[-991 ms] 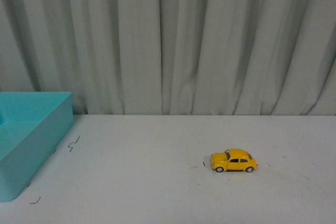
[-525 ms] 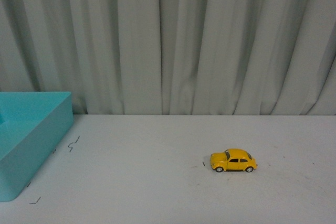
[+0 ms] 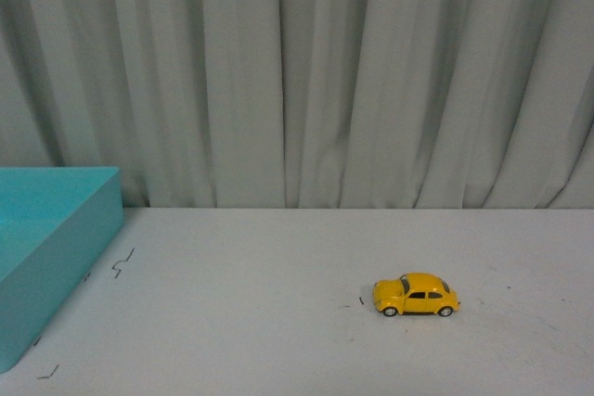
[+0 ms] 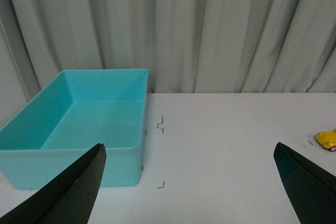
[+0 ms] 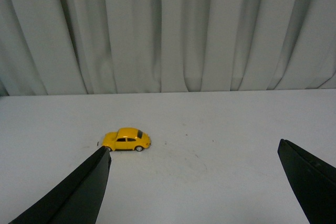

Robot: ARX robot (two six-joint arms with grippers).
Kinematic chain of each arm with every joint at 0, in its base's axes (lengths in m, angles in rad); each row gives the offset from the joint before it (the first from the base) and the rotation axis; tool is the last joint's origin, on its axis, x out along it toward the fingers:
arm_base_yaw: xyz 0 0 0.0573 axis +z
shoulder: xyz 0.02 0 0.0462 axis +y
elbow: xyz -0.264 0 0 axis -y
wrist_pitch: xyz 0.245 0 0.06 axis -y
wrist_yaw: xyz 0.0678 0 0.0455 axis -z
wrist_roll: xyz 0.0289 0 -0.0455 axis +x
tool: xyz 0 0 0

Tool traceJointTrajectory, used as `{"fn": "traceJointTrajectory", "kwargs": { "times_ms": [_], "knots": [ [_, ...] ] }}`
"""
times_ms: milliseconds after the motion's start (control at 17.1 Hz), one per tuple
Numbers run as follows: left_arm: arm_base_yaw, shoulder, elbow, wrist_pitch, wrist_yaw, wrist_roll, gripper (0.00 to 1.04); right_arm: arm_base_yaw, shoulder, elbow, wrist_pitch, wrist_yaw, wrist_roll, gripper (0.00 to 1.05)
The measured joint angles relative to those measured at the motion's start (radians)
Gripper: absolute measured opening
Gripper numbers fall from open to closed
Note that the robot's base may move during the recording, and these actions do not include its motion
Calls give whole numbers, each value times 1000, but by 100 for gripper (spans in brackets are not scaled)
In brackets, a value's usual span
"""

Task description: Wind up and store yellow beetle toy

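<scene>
The yellow beetle toy [image 3: 416, 295] stands on its wheels on the white table, right of centre in the front view, side-on. It also shows in the right wrist view [image 5: 126, 139], just beyond the tip of one finger [image 5: 84, 192], and at the edge of the left wrist view [image 4: 327, 139]. My right gripper [image 5: 191, 153] is open and empty, short of the toy. My left gripper [image 4: 189, 153] is open and empty over bare table beside the teal bin [image 4: 79, 124]. Neither arm shows in the front view.
The open teal bin [image 3: 56, 229] sits at the table's left side and looks empty inside. Small dark marks [image 3: 122, 264] lie on the table beside it. A grey pleated curtain [image 3: 297, 71] hangs behind the table.
The front view has shifted slightly: the bin and the toy sit a little lower and the bin further left in the picture. The toy keeps its place on the table.
</scene>
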Motion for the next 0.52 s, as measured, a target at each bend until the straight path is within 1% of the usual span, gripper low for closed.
{"fn": "traceJointTrajectory", "kwargs": {
  "times_ms": [525],
  "knots": [
    [0, 0, 0, -2, 0, 0, 98, 0, 0, 0, -2, 0, 0, 98]
  ]
}}
